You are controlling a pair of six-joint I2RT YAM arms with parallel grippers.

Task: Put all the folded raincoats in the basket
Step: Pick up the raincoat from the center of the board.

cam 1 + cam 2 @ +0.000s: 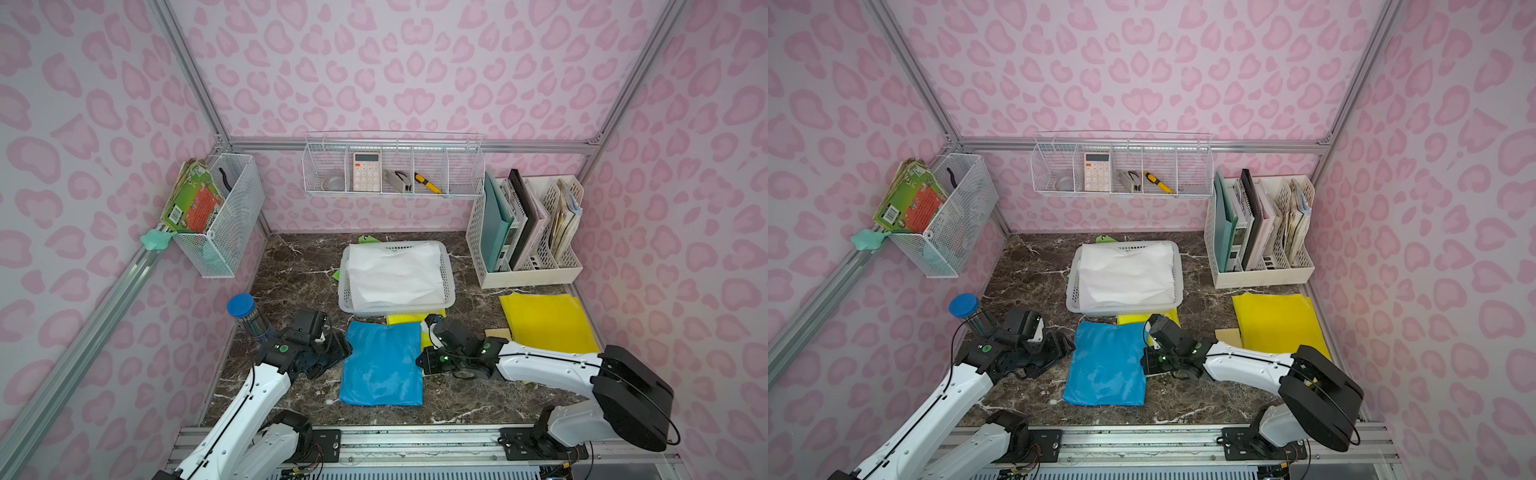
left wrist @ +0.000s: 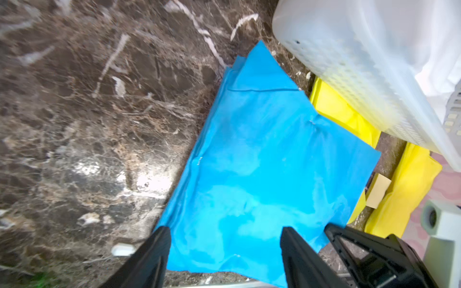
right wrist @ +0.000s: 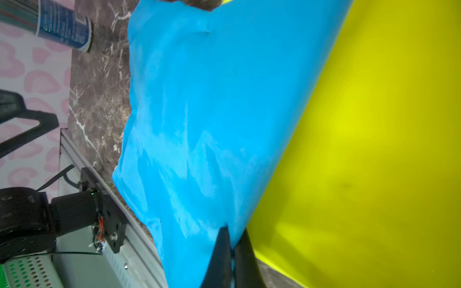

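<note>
Okay, top views first: the blue raincoat (image 1: 382, 361) lies flat and folded on the table (image 1: 299, 266), just in front of the basket (image 1: 343, 291), not in it yet. The basket already holds a white raincoat (image 1: 395, 274). The left gripper (image 1: 338, 351) sits at the blue raincoat's left edge and the right gripper (image 1: 420, 362) at its right edge. Layout is the same in both top views.

Left wrist: the left gripper (image 2: 224, 232) has its jaws wide, straddling the blue raincoat's near edge, nothing pinched. The basket (image 2: 349, 74) is just beyond, with a yellow raincoat (image 2: 336, 112) beside it.

Right wrist: the right gripper (image 3: 235, 232) is clamped tight on the blue raincoat's edge, with the yellow raincoat right alongside.

Judgement: the step looks like a 2-handed pickup. The left should go lower and catch every layer before closing, else the fold spills. Then lift both sides level, clear the rim and set it on the white one. Watch that the right pinch doesn't drag yellow along.
</note>
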